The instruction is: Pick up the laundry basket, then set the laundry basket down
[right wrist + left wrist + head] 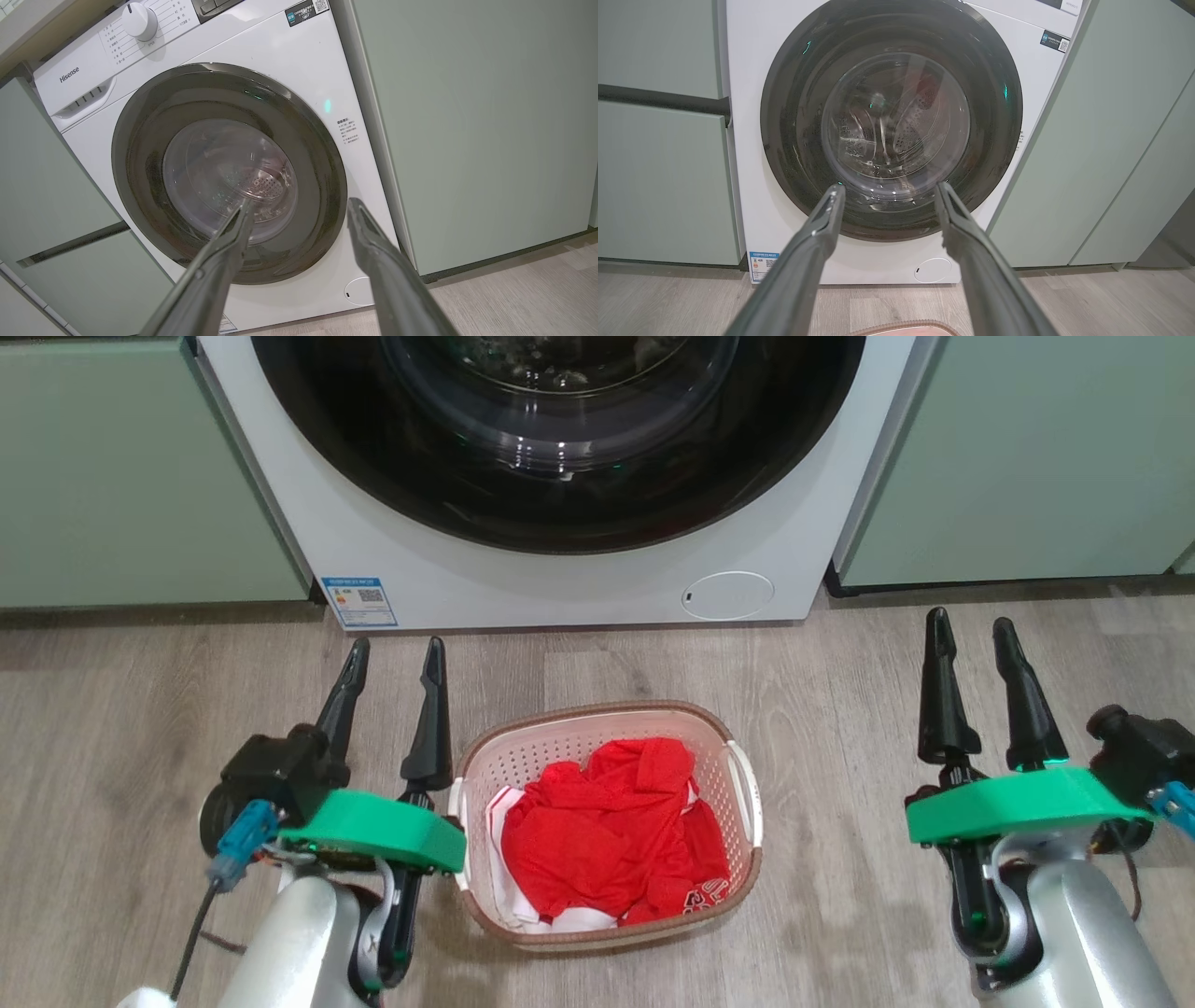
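The basket (523, 756) of red clothes (607, 831) sits on the floor (840, 709) before the washer (560, 579), between the left hand (397, 646) and right hand (970, 619), both open and empty.

Right hand (300, 204) spread, facing washing machine (261, 56).

We find the basket (523, 756) on the floor (840, 728) just right of our left gripper (397, 646) and well left of our right gripper (970, 619), clothes (607, 821) in it; the washer (523, 579) stands beyond both.
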`<state>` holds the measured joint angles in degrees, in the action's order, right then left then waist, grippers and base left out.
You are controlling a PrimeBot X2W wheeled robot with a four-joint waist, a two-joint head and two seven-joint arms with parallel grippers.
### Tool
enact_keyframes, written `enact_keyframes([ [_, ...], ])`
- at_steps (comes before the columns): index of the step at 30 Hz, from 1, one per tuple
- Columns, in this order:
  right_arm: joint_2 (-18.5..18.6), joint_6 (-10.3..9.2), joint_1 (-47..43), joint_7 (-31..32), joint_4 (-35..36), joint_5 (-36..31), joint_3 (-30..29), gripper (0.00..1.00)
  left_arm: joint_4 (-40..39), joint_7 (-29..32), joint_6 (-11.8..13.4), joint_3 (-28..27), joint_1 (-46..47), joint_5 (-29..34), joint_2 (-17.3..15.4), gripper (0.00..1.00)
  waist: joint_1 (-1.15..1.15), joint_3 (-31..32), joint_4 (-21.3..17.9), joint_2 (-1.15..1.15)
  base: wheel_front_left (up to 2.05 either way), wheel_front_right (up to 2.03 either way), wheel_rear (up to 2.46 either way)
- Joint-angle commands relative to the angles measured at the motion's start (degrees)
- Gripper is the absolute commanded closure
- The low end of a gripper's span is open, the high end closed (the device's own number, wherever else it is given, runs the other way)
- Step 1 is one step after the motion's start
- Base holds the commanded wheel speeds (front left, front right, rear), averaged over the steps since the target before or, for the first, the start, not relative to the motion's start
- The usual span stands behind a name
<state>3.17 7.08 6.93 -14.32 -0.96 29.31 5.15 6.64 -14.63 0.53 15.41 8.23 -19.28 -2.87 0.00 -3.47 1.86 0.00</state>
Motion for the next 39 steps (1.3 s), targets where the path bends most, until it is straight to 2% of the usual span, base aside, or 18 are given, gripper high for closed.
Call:
enact_keyframes([
  [1, -0.29, 0.41, 1.89, -0.68, 1.81, -0.43, 1.15, 0.0, -1.76, -0.37, 0.18, -1.76, 2.79, -0.67, -0.01, 0.0, 0.0, -0.04, 0.02, 0.0, 0.0, 0.0, 0.0],
  [3, -0.29, 0.41, 1.91, -0.68, 1.7, -0.45, 1.22, 0.0, -1.42, -0.37, 0.09, -1.74, 2.67, -1.15, -0.01, 0.0, 0.0, -0.1, 0.0, 0.0, 0.0, 0.0, 0.0],
  [4, 0.0, 0.0, -0.01, 0.01, -0.07, 0.01, 0.03, 1.0, 0.28, 0.0, -0.01, 0.0, -0.01, -1.12, 0.01, 1.0, 0.0, -0.1, 0.01, 0.0, 0.0, 0.0, 0.0],
  [9, -0.01, 0.0, -1.26, 0.25, -3.2, 0.44, 0.39, 1.0, 3.2, 0.14, -0.05, 0.33, -1.87, -1.53, 0.0, 1.0, 0.0, -0.08, 0.0, 0.0, 0.0, 0.0, 0.0],
  [39, 0.81, 0.1, -1.18, 4.25, -5.54, 16.54, -1.32, 1.0, 4.36, 4.24, -1.97, -3.81, -1.89, -19.82, -0.92, 1.0, 0.0, 0.73, -0.45, 0.0, 0.0, 0.0, 0.0],
])
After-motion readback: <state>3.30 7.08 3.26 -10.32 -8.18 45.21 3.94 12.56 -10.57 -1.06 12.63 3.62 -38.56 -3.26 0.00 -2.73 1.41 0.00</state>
